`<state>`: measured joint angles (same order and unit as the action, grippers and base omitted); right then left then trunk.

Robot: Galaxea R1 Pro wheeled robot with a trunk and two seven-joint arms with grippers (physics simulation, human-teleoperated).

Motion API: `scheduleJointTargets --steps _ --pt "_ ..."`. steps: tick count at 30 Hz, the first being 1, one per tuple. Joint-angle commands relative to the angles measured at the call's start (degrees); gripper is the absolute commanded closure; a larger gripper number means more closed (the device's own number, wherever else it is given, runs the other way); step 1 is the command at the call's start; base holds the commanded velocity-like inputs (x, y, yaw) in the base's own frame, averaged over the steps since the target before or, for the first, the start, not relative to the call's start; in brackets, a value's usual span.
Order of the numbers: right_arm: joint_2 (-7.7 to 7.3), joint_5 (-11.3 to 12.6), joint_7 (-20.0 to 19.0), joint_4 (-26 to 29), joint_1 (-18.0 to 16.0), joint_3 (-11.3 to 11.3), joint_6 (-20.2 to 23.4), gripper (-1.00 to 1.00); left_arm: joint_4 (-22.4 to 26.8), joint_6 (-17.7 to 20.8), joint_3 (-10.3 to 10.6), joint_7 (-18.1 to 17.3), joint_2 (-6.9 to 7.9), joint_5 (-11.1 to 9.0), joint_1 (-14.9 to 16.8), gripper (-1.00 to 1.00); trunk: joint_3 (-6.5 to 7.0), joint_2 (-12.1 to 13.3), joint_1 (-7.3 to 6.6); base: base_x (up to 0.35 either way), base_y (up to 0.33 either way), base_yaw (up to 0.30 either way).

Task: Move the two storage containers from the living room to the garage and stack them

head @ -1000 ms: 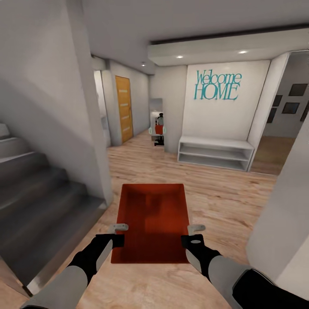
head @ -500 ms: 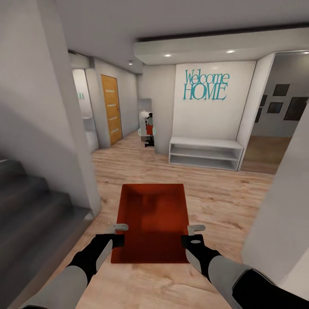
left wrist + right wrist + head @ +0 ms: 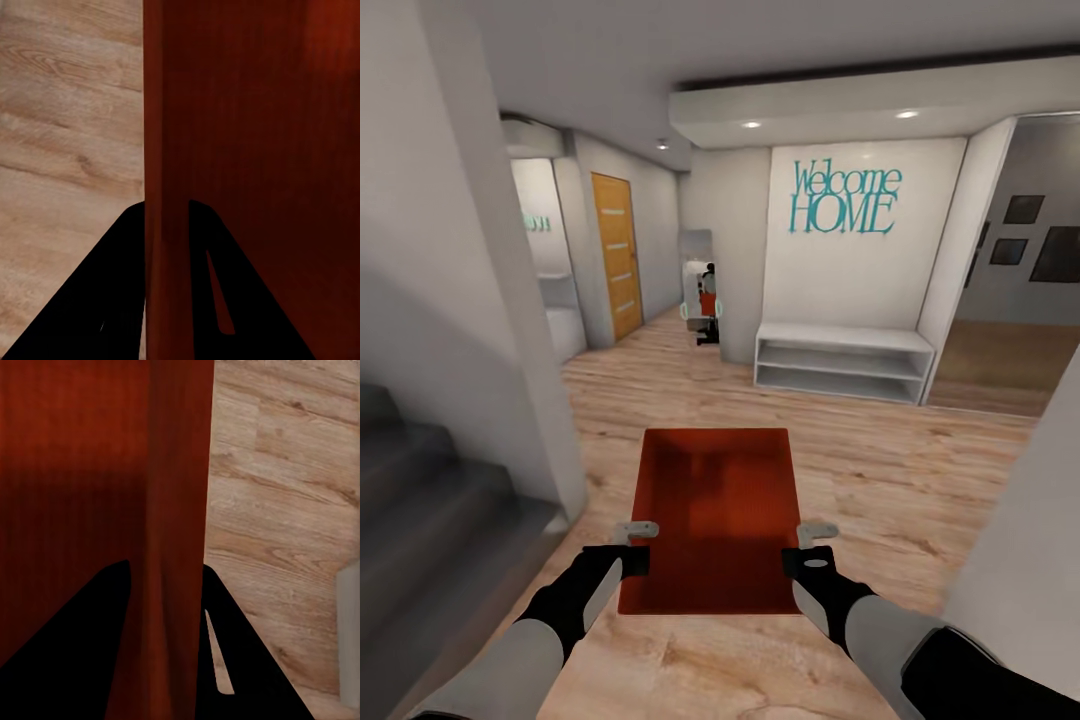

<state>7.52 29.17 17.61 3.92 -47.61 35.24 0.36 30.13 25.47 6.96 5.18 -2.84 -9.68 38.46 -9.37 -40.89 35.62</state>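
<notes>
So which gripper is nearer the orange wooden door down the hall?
Left. The left gripper grips the container's left wall, on the side of the orange door; the right gripper grips the opposite wall, farther away.

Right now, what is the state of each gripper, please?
Left gripper: shut on the left wall of the storage container.
Right gripper: shut on the right wall of the same container.
</notes>
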Motion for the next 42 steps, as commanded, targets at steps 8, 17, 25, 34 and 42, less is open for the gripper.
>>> scheduleJointTargets --steps 8,17,25,34,42 --pt "0.04 1.41 4.97 -0.23 -0.03 0.36 -0.09 1.00 0.64 -1.65 -0.28 0.74 -0.50 1.59 0.05 1.00 -0.09 -0.07 0.05 0.322 0.000 0.000" --pt "0.02 1.41 4.97 -0.23 -0.05 0.36 -0.09 1.00 0.64 -1.65 -0.28 0.76 -0.51 1.59 0.06 1.00 -0.09 -0.07 0.05 0.322 0.000 0.000" --pt "-0.02 1.41 4.97 -0.23 -0.04 0.36 -0.09 1.00 0.64 -1.65 -0.28 0.76 -0.50 1.59 0.04 1.00 -0.09 -0.07 0.05 0.322 0.000 0.000" --pt "-0.02 1.41 4.97 -0.23 -0.03 0.36 -0.09 1.00 0.64 -1.65 -0.28 0.76 -0.50 1.59 0.05 1.00 -0.09 -0.07 0.05 0.322 0.000 0.000" --pt "-0.01 1.41 4.97 -0.23 -0.03 0.36 -0.09 1.00 0.64 -1.67 -0.28 0.74 -0.51 1.59 0.04 1.00 -0.09 -0.07 0.05 0.322 0.000 0.000"
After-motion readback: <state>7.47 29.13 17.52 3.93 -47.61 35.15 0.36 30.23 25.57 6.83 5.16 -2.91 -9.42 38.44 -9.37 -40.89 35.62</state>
